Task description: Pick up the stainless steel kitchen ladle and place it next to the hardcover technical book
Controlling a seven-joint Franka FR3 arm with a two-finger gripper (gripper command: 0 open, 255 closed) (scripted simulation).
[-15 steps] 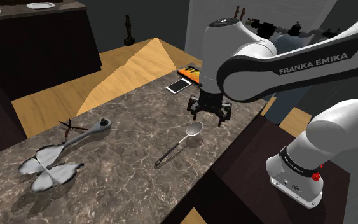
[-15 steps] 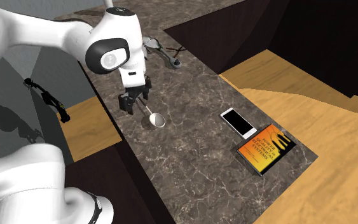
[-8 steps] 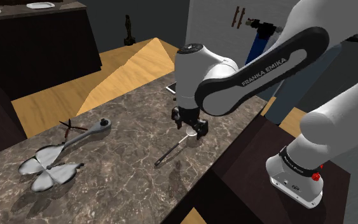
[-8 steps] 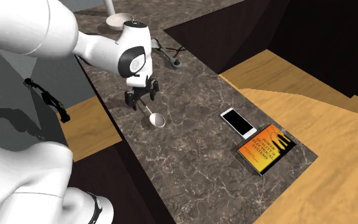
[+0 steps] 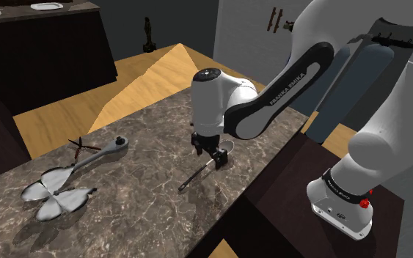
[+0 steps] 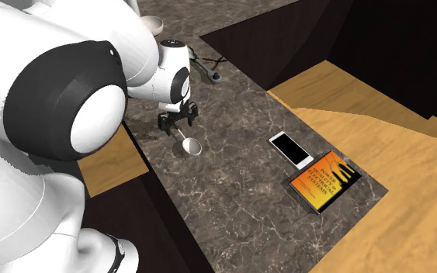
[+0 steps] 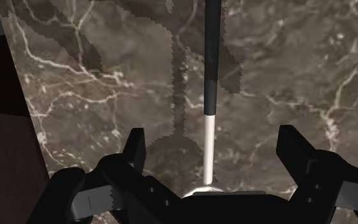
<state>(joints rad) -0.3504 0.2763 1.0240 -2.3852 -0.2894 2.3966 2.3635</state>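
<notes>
Dark marble counter [image 5: 146,183] w/ ladle [image 6: 192,146], phone [image 6: 290,149], book [image 6: 326,180], ratchet [image 5: 103,153]

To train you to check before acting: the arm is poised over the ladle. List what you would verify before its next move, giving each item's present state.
1. Gripper fingers open: ok, they stand apart.
2. Ladle handle between the fingers: ok, it runs through the gap and touches neither.
3. Ladle lying on the counter: ok.
4. Gripper low enough to close on the handle: cannot tell.
5. Room beside the book: ok, there is bare counter next to it; the phone lies on one side.
6. Ladle held: not ok, not yet grasped.
</notes>
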